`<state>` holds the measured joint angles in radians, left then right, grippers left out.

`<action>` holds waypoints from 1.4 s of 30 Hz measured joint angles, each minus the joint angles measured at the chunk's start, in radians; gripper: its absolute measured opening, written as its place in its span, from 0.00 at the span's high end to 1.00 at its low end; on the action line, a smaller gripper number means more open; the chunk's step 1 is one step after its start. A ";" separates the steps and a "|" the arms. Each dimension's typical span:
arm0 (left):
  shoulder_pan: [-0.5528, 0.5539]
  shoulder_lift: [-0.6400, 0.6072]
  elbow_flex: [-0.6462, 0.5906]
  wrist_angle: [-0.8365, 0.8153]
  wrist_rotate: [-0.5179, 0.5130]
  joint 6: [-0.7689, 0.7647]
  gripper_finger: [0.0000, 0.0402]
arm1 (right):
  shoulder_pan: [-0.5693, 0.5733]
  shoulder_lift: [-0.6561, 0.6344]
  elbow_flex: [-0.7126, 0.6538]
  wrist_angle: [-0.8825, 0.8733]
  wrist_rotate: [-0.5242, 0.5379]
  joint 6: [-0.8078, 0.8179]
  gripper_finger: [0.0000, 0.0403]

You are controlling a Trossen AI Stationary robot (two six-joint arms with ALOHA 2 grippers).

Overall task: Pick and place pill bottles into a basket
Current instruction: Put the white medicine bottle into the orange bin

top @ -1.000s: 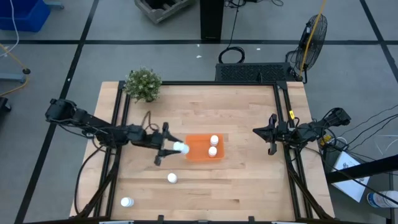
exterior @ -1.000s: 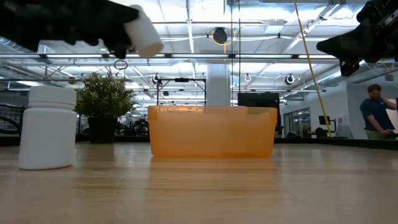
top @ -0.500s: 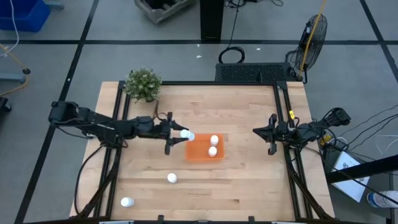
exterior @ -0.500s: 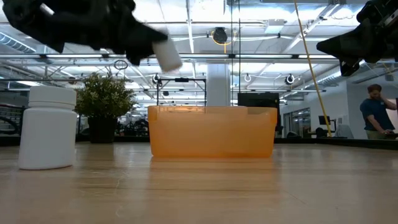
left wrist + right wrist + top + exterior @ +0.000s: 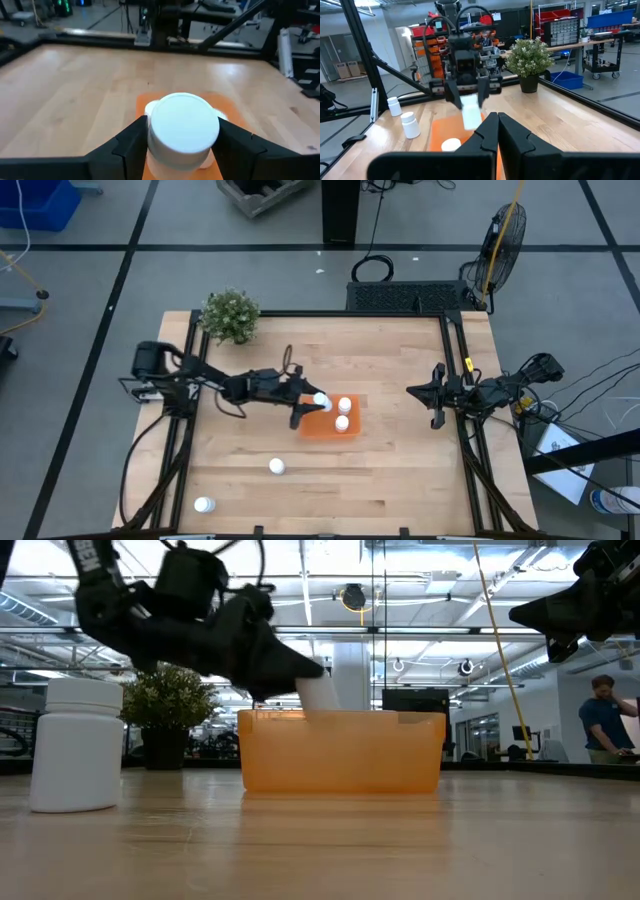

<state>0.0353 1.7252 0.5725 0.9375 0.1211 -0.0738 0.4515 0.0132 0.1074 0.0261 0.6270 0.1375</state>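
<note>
left gripper (image 5: 318,404) over the basket (image 5: 310,424), bottle in hand

i see its fingers clamped on a pill bottle (image 5: 322,401) above the basket's left part. two bottles (image 5: 343,413) sit inside; two more (image 5: 277,467) stand on the table (image 5: 400,470) nearer the front. right gripper (image 5: 437,395) waits at the right edge, fingers together.
</note>
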 joint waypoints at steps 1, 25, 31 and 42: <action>0.000 0.021 0.015 0.000 0.000 0.000 0.51 | 0.000 0.000 0.000 0.000 0.000 0.000 1.00; 0.020 0.166 0.108 -0.090 -0.074 -0.034 0.50 | 0.000 0.000 0.000 0.000 0.000 0.000 1.00; 0.022 0.184 0.106 -0.106 -0.071 -0.053 0.47 | 0.000 0.000 0.000 0.000 0.000 0.000 1.00; -0.022 0.184 0.106 -0.103 -0.073 -0.060 0.55 | 0.000 0.000 0.000 0.000 0.000 0.000 1.00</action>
<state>0.0131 1.9091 0.6781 0.8349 0.0486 -0.1333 0.4511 0.0132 0.1074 0.0261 0.6270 0.1375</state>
